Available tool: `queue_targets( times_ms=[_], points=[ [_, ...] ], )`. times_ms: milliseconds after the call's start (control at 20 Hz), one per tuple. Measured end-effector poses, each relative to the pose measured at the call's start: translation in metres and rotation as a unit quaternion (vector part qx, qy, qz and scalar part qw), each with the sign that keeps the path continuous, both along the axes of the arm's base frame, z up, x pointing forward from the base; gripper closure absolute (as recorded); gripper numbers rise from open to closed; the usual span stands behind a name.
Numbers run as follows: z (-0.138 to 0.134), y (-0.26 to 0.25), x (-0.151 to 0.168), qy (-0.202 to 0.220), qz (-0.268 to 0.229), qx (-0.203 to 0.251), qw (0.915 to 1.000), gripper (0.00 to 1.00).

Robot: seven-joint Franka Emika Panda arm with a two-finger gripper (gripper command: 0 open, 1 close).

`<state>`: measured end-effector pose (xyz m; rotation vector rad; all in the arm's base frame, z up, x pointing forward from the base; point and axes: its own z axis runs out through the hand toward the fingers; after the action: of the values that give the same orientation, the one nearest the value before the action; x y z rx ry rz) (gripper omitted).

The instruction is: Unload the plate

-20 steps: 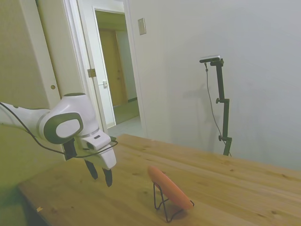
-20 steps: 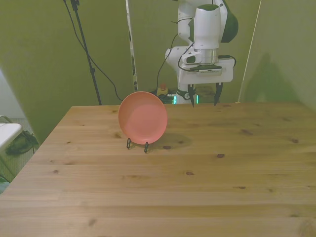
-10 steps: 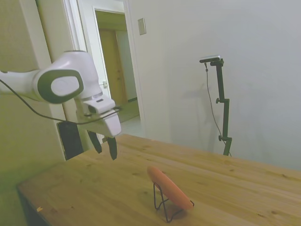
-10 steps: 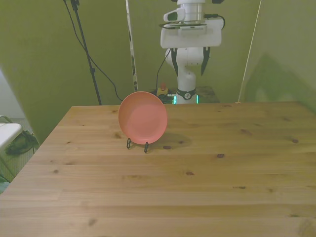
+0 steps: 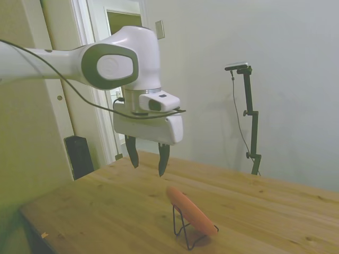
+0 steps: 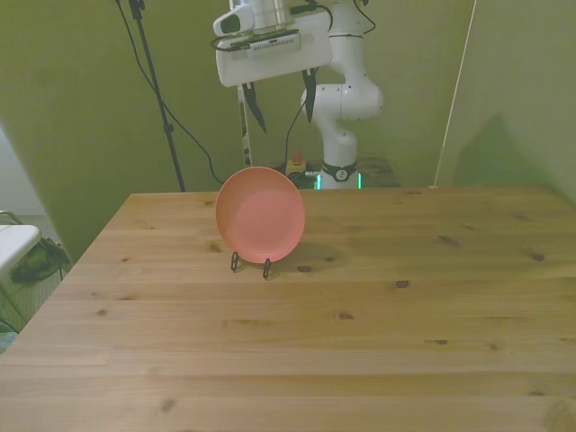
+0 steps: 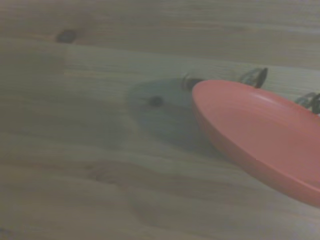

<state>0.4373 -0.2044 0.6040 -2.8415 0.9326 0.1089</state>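
Observation:
The salmon-pink plate [image 6: 260, 214] stands on edge in a thin black wire stand [image 6: 249, 264] on the wooden table [image 6: 360, 315]. The side view shows the plate [image 5: 191, 210] edge-on, leaning in the stand [image 5: 185, 229]. My gripper [image 6: 280, 106] hangs open high above the plate, fingers pointing down, nothing between them. In the side view the gripper [image 5: 148, 159] is above and slightly behind the plate's upper rim, not touching it. The wrist view looks down on the plate [image 7: 260, 135] and the wire stand [image 7: 253, 76].
Bare wood surrounds the stand on all sides. A cable and a thin pole [image 6: 158, 94] hang behind the table's far edge at the front view's left. A doorway [image 5: 127, 74] lies beyond the table in the side view.
The arm has risen and swung toward the front view's left, from low over the back of the table to high over the plate. The fingers stayed open. The plate has not moved.

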Motion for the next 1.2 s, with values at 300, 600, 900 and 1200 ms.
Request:
queue_targets(
  times_ms=[300, 600, 900, 1200],
  points=[
    [0.012, -0.038, 0.008, 0.03, 0.056, 0.016, 0.9978, 0.0],
    [0.006, -0.038, 0.019, 0.053, 0.103, 0.029, 0.9928, 0.0],
    [-0.01, -0.078, 0.053, 0.071, 0.21, 0.049, 0.9739, 0.0],
    [-0.021, -0.074, 0.068, 0.056, 0.286, 0.089, 0.9524, 0.0]
  ],
)
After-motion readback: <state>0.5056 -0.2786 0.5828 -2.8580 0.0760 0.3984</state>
